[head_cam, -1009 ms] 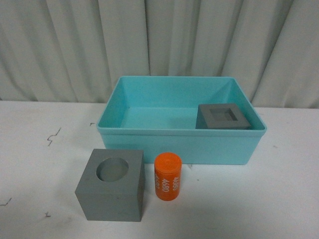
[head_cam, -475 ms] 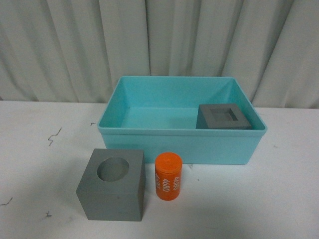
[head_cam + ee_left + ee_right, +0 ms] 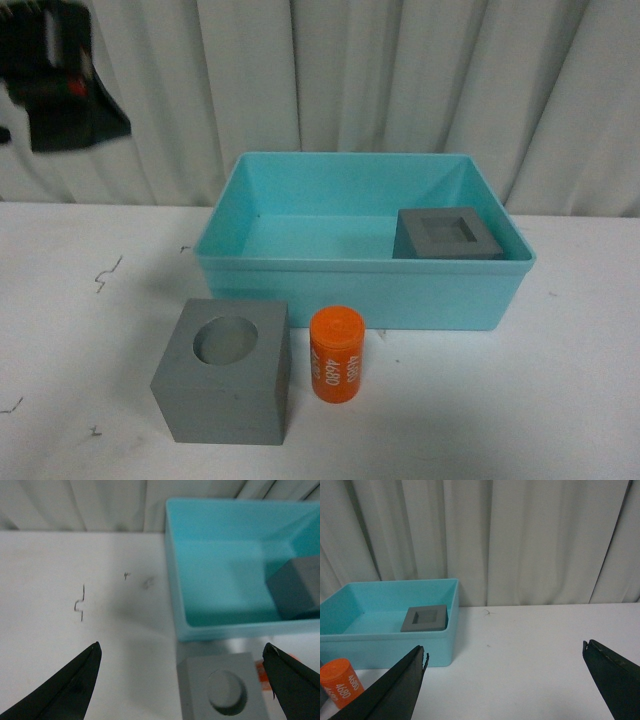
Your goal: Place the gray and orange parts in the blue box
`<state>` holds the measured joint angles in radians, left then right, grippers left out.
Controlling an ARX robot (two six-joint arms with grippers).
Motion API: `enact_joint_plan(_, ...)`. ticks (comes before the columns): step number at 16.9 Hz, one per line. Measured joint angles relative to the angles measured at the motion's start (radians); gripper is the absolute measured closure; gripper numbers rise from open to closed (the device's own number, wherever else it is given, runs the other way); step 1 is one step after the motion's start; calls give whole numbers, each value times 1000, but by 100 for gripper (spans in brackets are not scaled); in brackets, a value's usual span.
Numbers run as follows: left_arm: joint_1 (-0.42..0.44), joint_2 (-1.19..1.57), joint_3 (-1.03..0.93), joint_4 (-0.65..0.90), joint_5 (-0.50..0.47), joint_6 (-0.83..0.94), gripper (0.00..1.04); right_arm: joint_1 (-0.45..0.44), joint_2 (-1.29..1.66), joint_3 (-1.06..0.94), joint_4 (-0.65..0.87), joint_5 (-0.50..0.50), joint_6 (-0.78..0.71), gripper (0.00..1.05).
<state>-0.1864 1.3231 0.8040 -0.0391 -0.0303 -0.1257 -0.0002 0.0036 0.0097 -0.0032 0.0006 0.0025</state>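
- Blue box (image 3: 400,295) sits at the back of the tabletop (image 3: 520,400), in front of the curtain (image 3: 400,80). It is open-topped with sloping walls.
- Gray cube with square recess (image 3: 447,235) is already inside the box, in its near right corner, recess up. My judgement: parked there, it leaves most of the floor free for the other two parts.
- Gray cube with round recess (image 3: 222,370) is on the tabletop in front of the box's left half, apart from its wall. The orange cylinder (image 3: 337,355) stands on end just beside the cube, on its right; I cannot tell whether they touch.
- Left hand (image 3: 181,647): fingers spread wide, nothing between them. Its camera looks down on the round-recess cube, which lies off toward one finger, not centred. The left arm (image 3: 60,75) shows high and blurred in the front view.
- Right hand (image 3: 503,647): fingers also spread wide, empty, held over bare tabletop to the right of the box.
- Judgement: one of three parts is done. The wide spread suits the cube's width; you need to centre the left hand over it before closing.
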Motion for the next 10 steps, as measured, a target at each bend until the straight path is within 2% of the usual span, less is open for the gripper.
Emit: enact_joint_plan(10, -79, 292, -67, 100, -135, -40, 7, 0, 0, 0, 0, 0, 0, 6)
